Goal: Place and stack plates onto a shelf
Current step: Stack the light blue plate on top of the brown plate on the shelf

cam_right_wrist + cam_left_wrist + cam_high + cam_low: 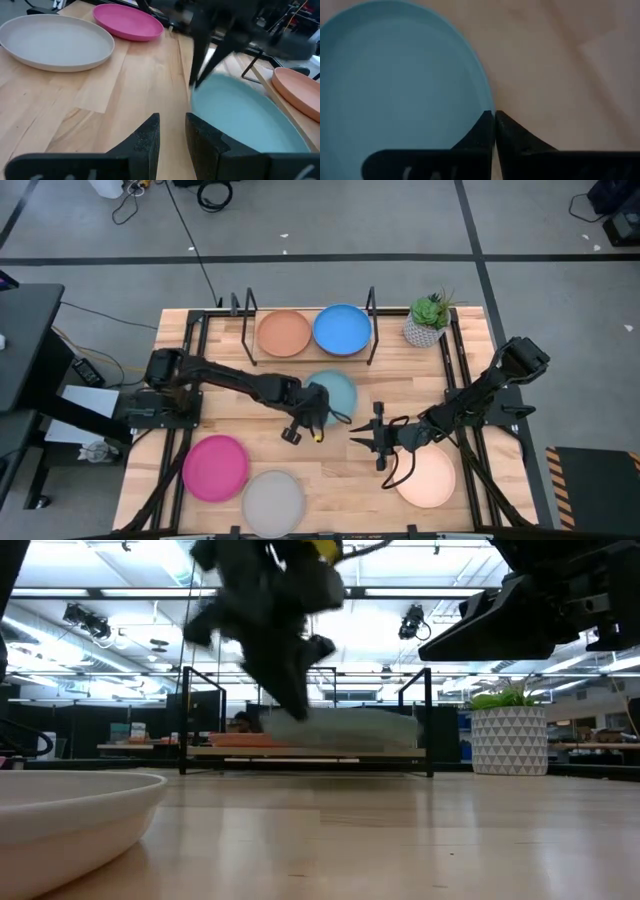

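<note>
Left pincer (318,423) is pinched tight on the near rim of the pale blue plate (338,392), mid-desk, with the shelf (306,356) just beyond. Right pincer (372,436), fingers narrowly apart and empty, waits beside it.

**Room and surroundings**

Light-wood counter (340,470) on a grey floor (330,220) marked with dark lines. Black cables (205,195) trail beyond the far edge. Potted plant (428,320) in a white patterned pot at the far right corner. Ceiling strip lights (130,592); dim workbenches behind.
</note>
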Robot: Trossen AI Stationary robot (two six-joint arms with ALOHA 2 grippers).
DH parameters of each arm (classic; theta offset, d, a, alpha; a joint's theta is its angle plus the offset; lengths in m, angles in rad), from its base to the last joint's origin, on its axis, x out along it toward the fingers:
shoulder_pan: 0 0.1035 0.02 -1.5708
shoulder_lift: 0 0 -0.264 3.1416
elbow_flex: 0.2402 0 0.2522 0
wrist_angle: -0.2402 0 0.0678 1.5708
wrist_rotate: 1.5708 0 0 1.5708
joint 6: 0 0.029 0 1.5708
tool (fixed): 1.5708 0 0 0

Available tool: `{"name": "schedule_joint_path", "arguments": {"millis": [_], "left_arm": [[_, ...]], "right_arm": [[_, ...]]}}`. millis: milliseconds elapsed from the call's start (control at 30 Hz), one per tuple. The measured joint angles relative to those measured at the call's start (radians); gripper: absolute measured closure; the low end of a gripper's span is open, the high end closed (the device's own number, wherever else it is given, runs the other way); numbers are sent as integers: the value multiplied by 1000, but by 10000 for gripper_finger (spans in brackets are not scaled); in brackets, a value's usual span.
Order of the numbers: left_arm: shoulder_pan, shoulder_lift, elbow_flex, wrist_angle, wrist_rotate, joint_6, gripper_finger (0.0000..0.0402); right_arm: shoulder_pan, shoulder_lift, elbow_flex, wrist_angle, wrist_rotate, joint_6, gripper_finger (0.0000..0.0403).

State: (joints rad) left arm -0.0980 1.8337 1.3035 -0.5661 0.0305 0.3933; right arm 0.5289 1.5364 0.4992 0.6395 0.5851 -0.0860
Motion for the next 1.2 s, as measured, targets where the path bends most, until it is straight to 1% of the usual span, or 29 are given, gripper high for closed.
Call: {"name": "schedule_joint_path", "arguments": {"millis": [67,200,267,367,433,567,767,867,1000,1200], "left_arm": [[10,-37,31,-53,37,-45,391],[41,-128,44,-125,41,-90,391],[62,-173,41,-142,2,-95,391],[103,-223,42,-165,-86,-82,391],[142,-233,38,-166,-118,-63,391],[241,-228,23,-159,-126,-37,391],[392,-215,-64,-99,-125,-4,391],[454,-216,-102,-105,-124,-4,391],[497,-216,-129,-77,-125,11,391],[524,-217,-169,-41,-102,7,391]], "right_arm": [[0,0,0,0,0,-1,304],[-1,0,0,4,1,-1,304],[0,0,0,11,1,-3,304],[-1,0,0,17,0,-11,304],[-1,0,0,20,0,-14,304],[-1,0,0,18,0,-13,304],[-1,0,0,12,-1,-11,304],[-1,0,0,11,-1,-11,304],[-1,0,0,11,0,-14,304],[-1,0,0,11,-1,-14,304]]}}
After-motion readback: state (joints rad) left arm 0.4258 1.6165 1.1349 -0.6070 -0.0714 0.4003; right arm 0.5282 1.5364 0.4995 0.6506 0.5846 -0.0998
